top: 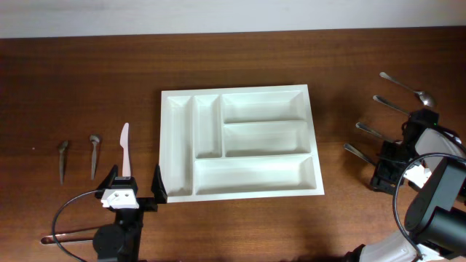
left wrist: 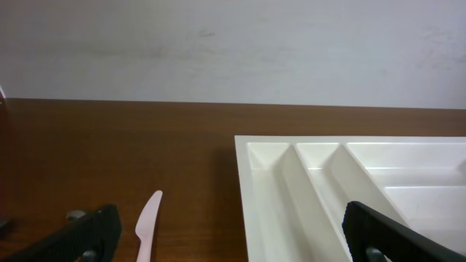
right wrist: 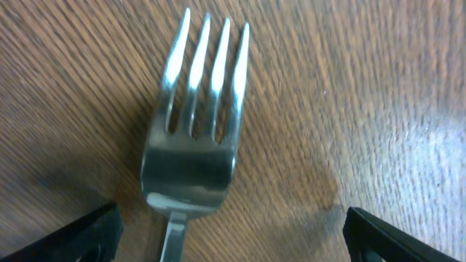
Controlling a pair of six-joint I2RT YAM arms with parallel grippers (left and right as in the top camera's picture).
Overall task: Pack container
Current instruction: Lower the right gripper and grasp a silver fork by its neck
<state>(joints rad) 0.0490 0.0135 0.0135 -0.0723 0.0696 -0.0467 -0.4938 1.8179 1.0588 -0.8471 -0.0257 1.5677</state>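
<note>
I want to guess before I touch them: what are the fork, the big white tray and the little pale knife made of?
The fork looks like metal: silver, shiny, with bright glints on its prongs. The tray is probably plastic: smooth, plain white, with rounded moulded walls. The knife looks like plastic too: pale and dull, with no shine.

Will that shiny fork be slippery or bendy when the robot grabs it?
Probably slippery: the fork looks like smooth, shiny metal. Likely stiff too, being metal. It lies flat on the table, so it shouldn't roll.
</note>
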